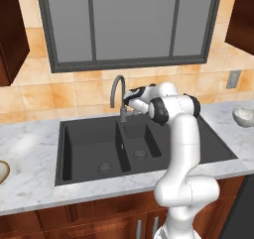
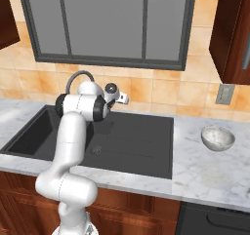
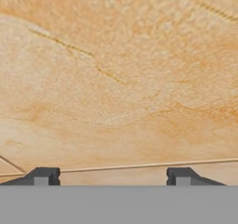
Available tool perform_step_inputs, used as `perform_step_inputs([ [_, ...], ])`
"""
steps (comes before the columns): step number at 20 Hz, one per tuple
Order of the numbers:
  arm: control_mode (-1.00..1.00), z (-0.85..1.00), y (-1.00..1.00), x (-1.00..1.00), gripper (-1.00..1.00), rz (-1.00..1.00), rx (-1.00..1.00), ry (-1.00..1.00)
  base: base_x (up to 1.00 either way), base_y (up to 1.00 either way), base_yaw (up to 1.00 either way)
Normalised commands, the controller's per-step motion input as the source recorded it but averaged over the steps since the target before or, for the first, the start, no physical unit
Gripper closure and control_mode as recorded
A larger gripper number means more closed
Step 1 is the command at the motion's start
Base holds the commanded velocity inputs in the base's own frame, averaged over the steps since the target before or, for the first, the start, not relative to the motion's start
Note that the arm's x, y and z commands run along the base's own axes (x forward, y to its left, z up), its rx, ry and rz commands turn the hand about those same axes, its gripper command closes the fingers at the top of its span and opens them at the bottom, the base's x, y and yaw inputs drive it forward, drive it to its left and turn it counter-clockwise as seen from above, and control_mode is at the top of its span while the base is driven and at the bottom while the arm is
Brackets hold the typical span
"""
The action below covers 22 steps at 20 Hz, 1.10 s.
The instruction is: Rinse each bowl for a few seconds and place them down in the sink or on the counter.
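Left base view: tap [image 1: 118, 91] stands just beside claw [image 1: 130, 99], near tiled wall [image 1: 74, 91].

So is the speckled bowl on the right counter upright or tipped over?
Upright. The speckled bowl sits on the counter with its open mouth facing up; its pale inside shows, looking empty.

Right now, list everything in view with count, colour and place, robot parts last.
speckled bowl: one, whitish-grey, on the counter right of the sink.
tan-rimmed bowl: one, pale inside, at the counter's far left edge.
sink: one, black-grey, two basins, set in the counter.
tap: one, grey gooseneck, behind the sink.
counter: one, white marble.
window: one, grey-framed, above the tap.
wall outlet: one, grey, on the tiles at right.
gripper: one, dark tips apart, facing orange tiles beside the tap.
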Motion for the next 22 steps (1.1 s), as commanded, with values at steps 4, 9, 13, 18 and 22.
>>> perform_step_inputs([
  [4,-1.00,-0.59,-0.12,0.14,-1.00,0.01,0.00,0.00,0.00,0.00,0.00],
  [9,-1.00,-0.71,-0.26,0.03,-1.00,0.03,0.01,0.00,0.00,0.00,0.00],
  [13,-1.00,-0.90,-0.35,-0.11,-1.00,0.06,0.00,-0.01,0.00,0.00,0.00],
  [18,-1.00,-1.00,-0.29,-0.30,-1.00,0.10,-0.07,0.06,0.00,0.00,0.00],
  [22,-1.00,-1.00,-0.32,-0.35,-1.00,0.14,-0.13,0.17,0.00,0.00,0.00],
])
